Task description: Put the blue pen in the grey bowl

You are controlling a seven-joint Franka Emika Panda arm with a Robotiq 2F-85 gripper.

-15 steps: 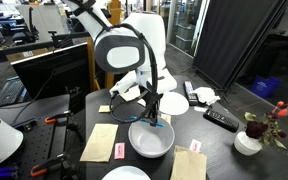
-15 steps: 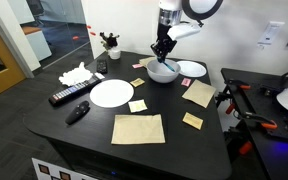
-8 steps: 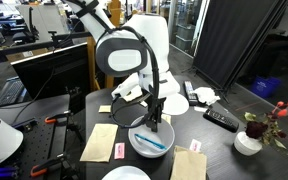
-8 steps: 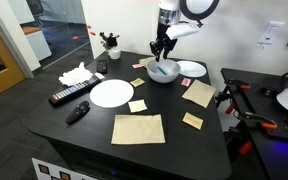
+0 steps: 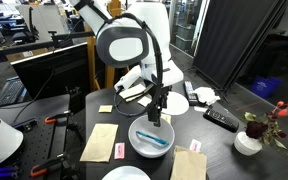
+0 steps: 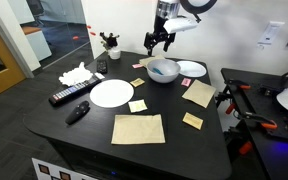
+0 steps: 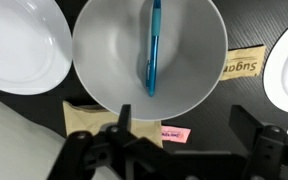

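The blue pen [image 7: 153, 45] lies inside the grey bowl [image 7: 104, 55], running from the rim down to the bottom in the wrist view. In an exterior view the blue pen [image 5: 152, 140] rests slanted across the inside of the grey bowl [image 5: 134, 136]. My gripper [image 5: 156, 113] hangs a little above the bowl, open, with nothing between its fingers. In an exterior view the gripper [image 6: 159, 41] is above and slightly behind the grey bowl [image 6: 165, 76]. The wrist view shows the gripper [image 7: 182, 126] with its jaws wide apart over the bowl's near edge.
A flat white plate [image 6: 111, 92] and a shallower white dish [image 6: 192, 69] flank the bowl. Brown napkins [image 6: 138, 128] and small packets [image 7: 174, 133] lie on the black table. A black remote [image 6: 66, 96] and a flower pot [image 5: 249, 141] stand further off.
The gripper has opened and let go of the pen, which now lies in the bowl. The gripper has risen above the bowl.
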